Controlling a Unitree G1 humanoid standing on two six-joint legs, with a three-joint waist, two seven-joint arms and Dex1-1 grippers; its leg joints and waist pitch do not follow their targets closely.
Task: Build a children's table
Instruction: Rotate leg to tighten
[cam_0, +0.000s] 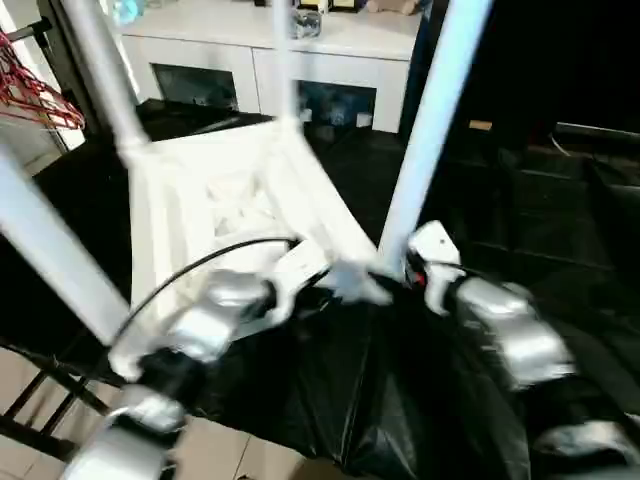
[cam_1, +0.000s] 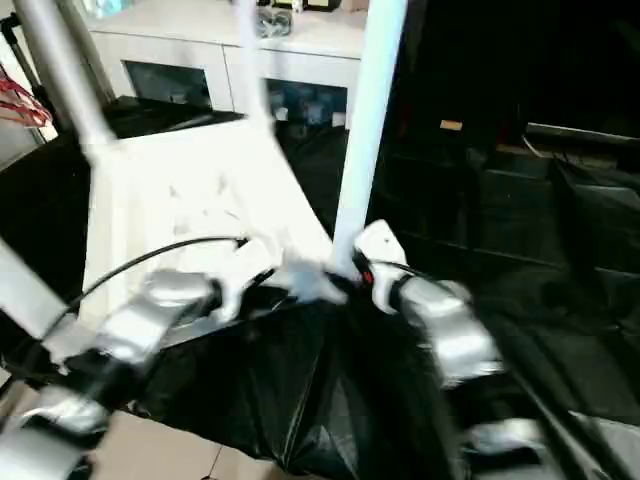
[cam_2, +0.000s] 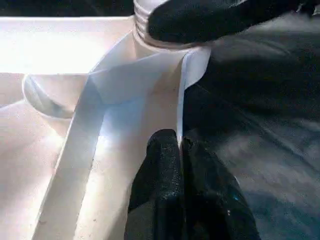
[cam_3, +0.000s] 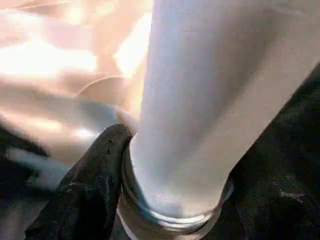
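The children's table lies upside down on black cloth, its white ribbed tabletop (cam_0: 230, 200) facing up. Several white tube legs stand in the corner sockets. My left gripper (cam_2: 180, 150) is shut on the thin rim wall of the tabletop close to the near corner socket (cam_2: 165, 45). At that corner my right gripper (cam_0: 400, 268) is closed around the base of the near-right leg (cam_0: 430, 130), just above its threaded end. One black finger (cam_3: 100, 165) presses against the leg's side (cam_3: 200, 100). Another leg (cam_0: 100, 70) rises at the far left.
A white cabinet (cam_0: 260, 60) with glass doors stands behind the table. Red hangers (cam_0: 35, 90) hang at the far left. Black cloth (cam_0: 400, 400) covers the work surface, and light floor (cam_0: 230, 450) shows at the near edge. A black cable (cam_0: 190, 270) loops over my left forearm.
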